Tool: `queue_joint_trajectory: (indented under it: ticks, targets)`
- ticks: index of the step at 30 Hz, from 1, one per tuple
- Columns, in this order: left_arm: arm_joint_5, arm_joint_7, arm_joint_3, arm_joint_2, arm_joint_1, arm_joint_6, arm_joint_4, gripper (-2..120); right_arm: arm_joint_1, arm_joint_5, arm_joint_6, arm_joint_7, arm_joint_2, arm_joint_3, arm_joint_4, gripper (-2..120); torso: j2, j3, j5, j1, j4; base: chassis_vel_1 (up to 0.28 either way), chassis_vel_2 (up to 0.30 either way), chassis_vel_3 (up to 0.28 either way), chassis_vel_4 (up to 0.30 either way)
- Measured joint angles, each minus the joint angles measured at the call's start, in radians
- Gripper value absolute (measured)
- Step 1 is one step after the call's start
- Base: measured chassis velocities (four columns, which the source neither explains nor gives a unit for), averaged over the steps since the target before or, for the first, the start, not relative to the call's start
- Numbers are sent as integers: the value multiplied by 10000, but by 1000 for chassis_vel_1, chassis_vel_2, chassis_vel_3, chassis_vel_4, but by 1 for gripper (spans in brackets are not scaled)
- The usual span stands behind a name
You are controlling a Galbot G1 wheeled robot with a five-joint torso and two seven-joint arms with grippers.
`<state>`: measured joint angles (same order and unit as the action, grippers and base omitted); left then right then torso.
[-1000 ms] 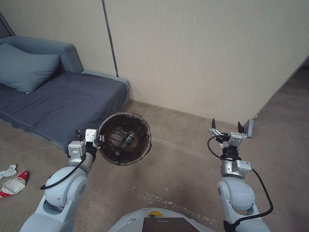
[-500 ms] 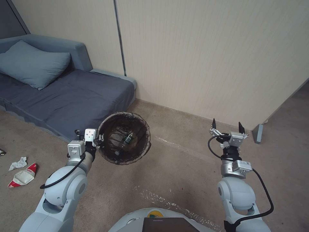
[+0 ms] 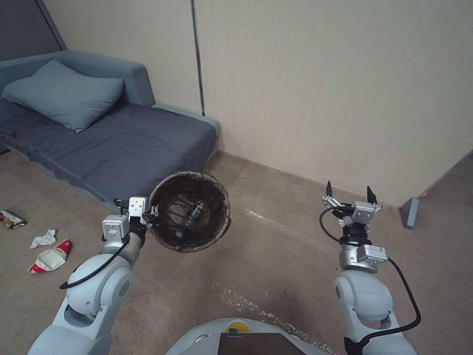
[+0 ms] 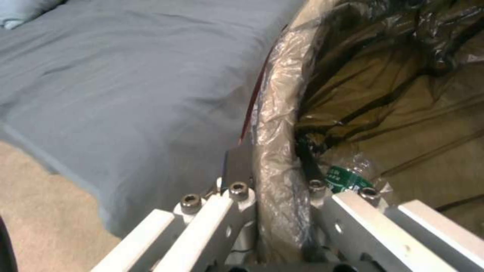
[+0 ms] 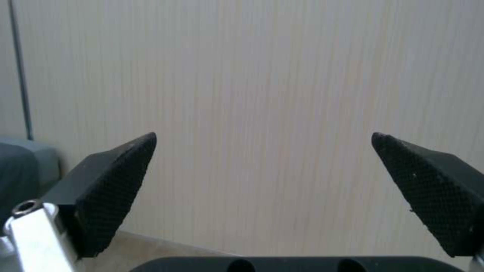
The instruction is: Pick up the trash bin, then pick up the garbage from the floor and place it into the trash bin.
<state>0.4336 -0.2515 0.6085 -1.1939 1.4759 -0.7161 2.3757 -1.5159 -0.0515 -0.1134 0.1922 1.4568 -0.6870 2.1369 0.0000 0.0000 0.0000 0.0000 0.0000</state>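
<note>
The left gripper [image 3: 148, 215] pinches the rim of the trash bin [image 3: 189, 211], held up off the floor, a bottle [image 3: 193, 215] inside. The right gripper [image 3: 350, 192] is spread wide, holding nothing. The cup [image 3: 49, 257] and tissue [image 3: 43, 238] lie far off to the bin hand's left; best keep the bin level while getting close

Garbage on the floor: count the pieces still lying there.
3, all on the carpet at the far left of the head view: a snack wrapper, a white crumpled tissue and a red-and-white crushed cup. More may lie outside the picture.
</note>
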Motion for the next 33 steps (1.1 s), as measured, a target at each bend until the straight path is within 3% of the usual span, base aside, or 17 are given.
queue_joint_trajectory:
  ticks: [33]
  targets:
    - [-49,113,199,-31,-83,-52,-92,3,70,14,-35,-15,-44,-12,-161,100,0,0,0,0,1,40,44,39,43]
